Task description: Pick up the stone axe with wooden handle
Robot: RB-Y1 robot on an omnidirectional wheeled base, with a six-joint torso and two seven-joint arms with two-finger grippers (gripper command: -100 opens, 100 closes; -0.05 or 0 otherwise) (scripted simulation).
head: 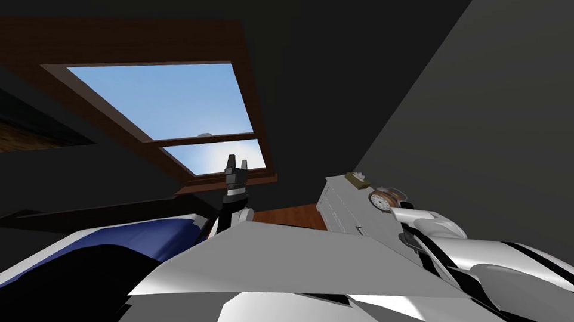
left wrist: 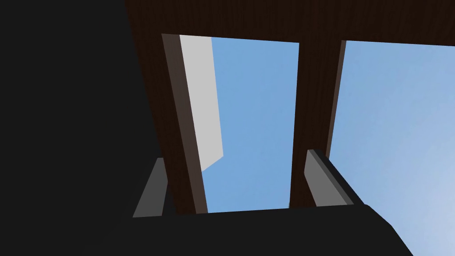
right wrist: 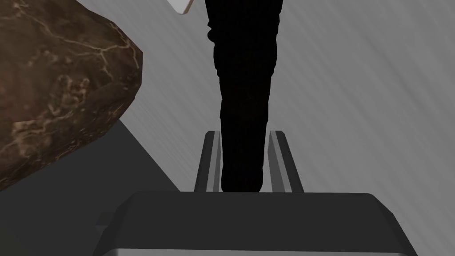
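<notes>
**Desk:** Where is the axe (right wrist: 243, 53) seen?

**Caption:** It is pictured clamped by its dark handle (right wrist: 244, 102) between the blades of the right end effector (right wrist: 244, 133). The hold is at the butt end, and the shaft runs away over a streaked grey surface (right wrist: 355, 89). Whether it rests on that surface or hangs clear cannot be told.

**Desk:** And the head?

**Caption:** A pale corner (right wrist: 181, 5) is glimpsed at the shaft's far end. It may be the head, but that cannot be confirmed. A brown veined lump (right wrist: 57, 89) is shown beside the shaft, apart from it.

**Desk:** How is it expected to handle?

**Caption:** A stiff shaft and a heavy far end are to be assumed. Held by the butt, the load would be levered downward and might be twisted in such thin blades. A hold nearer the head would be judged steadier.

**Desk:** The other arm?

**Caption:** The left end effector (head: 235, 164) is held high, its blades parted, with nothing between them.
</notes>
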